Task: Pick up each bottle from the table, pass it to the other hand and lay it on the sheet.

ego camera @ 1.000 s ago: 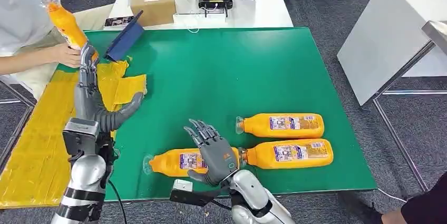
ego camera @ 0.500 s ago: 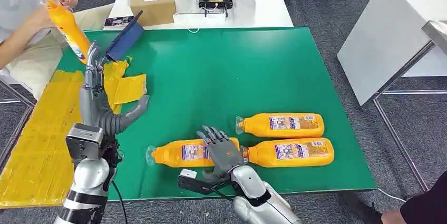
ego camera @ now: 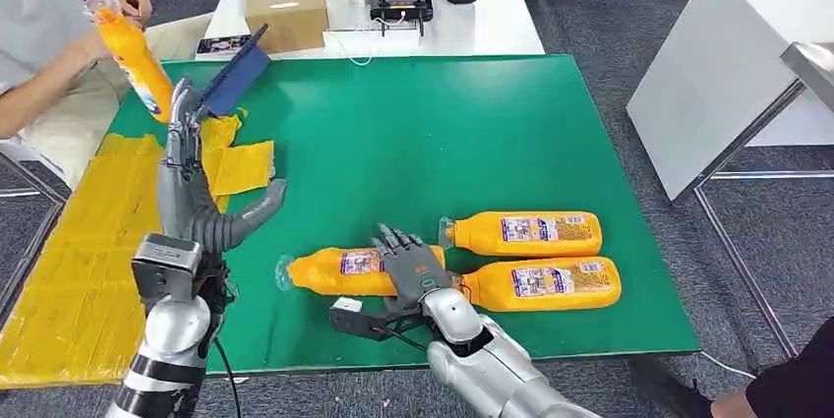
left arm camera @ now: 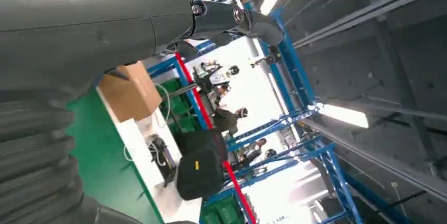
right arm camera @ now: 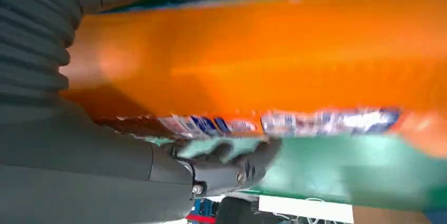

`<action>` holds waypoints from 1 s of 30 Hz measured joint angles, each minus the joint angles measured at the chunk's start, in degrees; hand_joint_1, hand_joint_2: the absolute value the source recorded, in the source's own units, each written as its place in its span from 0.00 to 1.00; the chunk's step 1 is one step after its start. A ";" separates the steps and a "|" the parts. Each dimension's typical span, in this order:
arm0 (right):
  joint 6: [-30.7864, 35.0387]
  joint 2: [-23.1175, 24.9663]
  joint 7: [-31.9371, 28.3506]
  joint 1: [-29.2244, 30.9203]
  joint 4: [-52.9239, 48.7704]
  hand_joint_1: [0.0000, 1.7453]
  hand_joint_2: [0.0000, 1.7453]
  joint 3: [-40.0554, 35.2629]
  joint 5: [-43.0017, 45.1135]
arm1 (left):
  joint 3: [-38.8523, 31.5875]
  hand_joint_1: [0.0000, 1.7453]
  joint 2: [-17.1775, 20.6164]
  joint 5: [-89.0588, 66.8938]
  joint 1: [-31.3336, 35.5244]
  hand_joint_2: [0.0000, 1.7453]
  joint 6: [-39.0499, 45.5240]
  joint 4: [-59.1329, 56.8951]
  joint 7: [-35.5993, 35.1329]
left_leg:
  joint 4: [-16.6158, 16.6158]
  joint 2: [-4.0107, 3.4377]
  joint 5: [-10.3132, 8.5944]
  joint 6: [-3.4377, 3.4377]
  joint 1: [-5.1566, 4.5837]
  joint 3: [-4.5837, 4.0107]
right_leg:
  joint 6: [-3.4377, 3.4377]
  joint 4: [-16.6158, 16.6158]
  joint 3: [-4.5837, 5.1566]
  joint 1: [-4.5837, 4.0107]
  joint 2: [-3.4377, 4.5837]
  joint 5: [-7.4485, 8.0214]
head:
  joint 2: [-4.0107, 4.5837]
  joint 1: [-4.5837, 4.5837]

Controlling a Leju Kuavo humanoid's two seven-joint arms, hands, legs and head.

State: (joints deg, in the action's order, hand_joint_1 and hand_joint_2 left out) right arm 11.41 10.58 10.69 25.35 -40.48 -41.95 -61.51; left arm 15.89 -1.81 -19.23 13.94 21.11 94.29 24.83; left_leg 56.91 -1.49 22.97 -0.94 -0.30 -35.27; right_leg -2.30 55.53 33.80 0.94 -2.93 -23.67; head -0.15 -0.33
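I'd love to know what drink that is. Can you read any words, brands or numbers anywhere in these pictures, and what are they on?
None can be read.
Labels on the three orange bottles lying on the green table, far, right and left under the right hand: blue and white print, too small.
Label in the right wrist view: blurred.
Bottle standing at the table's far left corner: label too small.
Cardboard box: no print visible.
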 measured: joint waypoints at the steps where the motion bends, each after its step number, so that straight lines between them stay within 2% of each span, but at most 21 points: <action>1: 0.05 0.11 -0.02 0.14 0.26 1.00 1.00 0.00 0.09 | 0.20 0.00 -0.02 -0.04 0.03 1.00 0.11 0.00 0.02 | 0.00 0.00 -0.02 -0.02 0.00 0.01 | 0.00 0.00 -0.01 0.00 0.00 0.02 | 0.00 0.02; 8: 0.09 0.46 -0.28 0.93 1.47 1.00 1.00 0.09 0.15 | 0.68 0.00 -0.04 -0.26 0.08 1.00 0.15 0.00 0.04 | 0.01 0.01 -0.07 -0.06 0.00 0.10 | -0.08 0.01 -0.17 0.01 0.00 0.15 | 0.00 0.00; 11: 0.55 0.55 -0.68 0.99 1.49 1.00 1.00 0.18 0.64 | 0.75 0.00 -0.04 -0.44 0.08 1.00 0.44 0.00 0.04 | 0.02 -0.01 -0.09 -0.06 0.00 0.10 | -0.09 0.01 -0.68 0.00 0.00 0.21 | 0.00 0.02; 14: 5.87 0.61 -3.41 -0.08 0.85 1.00 1.00 1.56 2.98 | 0.79 0.00 -0.04 -1.31 0.06 1.00 0.94 0.00 -0.29 | 0.02 0.02 -0.09 -0.06 0.00 0.08 | -0.06 0.01 -0.69 0.00 -0.01 0.21 | 0.00 0.00; 16: 11.94 0.31 -5.95 -2.39 -1.60 1.00 1.00 3.24 4.77 | 0.92 0.00 0.00 -2.32 -0.09 1.00 0.90 0.00 -0.88 | 0.01 0.04 -0.10 -0.06 0.00 -0.02 | -0.06 0.01 -0.66 0.00 -0.02 0.21 | 0.00 0.02; 18: 14.59 0.09 -7.33 -4.90 -4.49 1.00 1.00 4.88 6.17 | 1.16 0.00 0.04 -3.13 -0.31 1.00 0.28 0.00 -1.62 | 0.02 0.05 -0.11 -0.06 -0.01 -0.15 | -0.10 0.03 -0.54 0.00 -0.01 0.26 | 0.00 0.02; 21: 25.65 0.00 -17.40 -10.62 -13.31 1.00 1.00 8.82 11.17 | 2.25 0.00 0.48 -4.57 -0.31 1.00 -5.05 -0.67 -5.52 | 0.03 0.10 -0.12 -0.06 -0.02 -0.32 | -0.12 0.03 -0.40 0.00 -0.06 0.27 | 0.00 0.02; 22: 27.07 0.20 -20.90 -12.62 -17.11 1.00 1.00 10.69 11.56 | 2.64 0.00 0.66 -3.85 -0.29 1.00 -7.33 -1.28 -6.25 | 0.03 0.09 -0.12 -0.06 -0.02 -0.37 | -0.12 0.04 -0.35 0.00 -0.05 0.27 | 0.00 0.00; 25: 28.22 2.00 -32.21 -17.69 -28.02 1.00 1.00 17.30 14.05 | 3.61 0.00 0.92 2.85 -0.38 1.00 -14.72 -3.43 -5.84 | 0.03 0.09 -0.11 -0.06 -0.03 -0.52 | -0.12 0.04 -0.20 0.00 -0.04 0.26 | 0.00 0.02; 28: 28.48 5.20 -42.20 -21.73 -38.32 1.00 1.00 24.78 16.26 | 4.57 0.00 1.09 6.12 -1.22 1.00 -17.22 -5.22 -4.92 | 0.03 0.08 -0.08 -0.04 -0.02 -0.66 | -0.12 0.04 -0.03 -0.01 -0.03 0.24 | 0.00 0.02; 30: 28.48 6.82 -44.46 -23.20 -42.63 1.00 1.00 27.95 17.03 | 5.18 0.00 1.16 6.38 -1.95 1.00 -17.70 -5.94 -4.81 | 0.02 0.08 -0.07 -0.04 -0.02 -0.69 | -0.11 0.04 0.02 -0.01 -0.03 0.23 | 0.00 0.02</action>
State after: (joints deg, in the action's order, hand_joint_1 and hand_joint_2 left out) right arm 39.89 17.39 -33.77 2.15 -83.11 -14.00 -44.48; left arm 21.07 -0.66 -12.85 11.99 3.41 88.35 20.02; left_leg 56.94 -1.41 22.90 -0.98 -0.32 -35.95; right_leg -2.40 55.57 33.83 0.93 -2.96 -23.44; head -0.15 -0.31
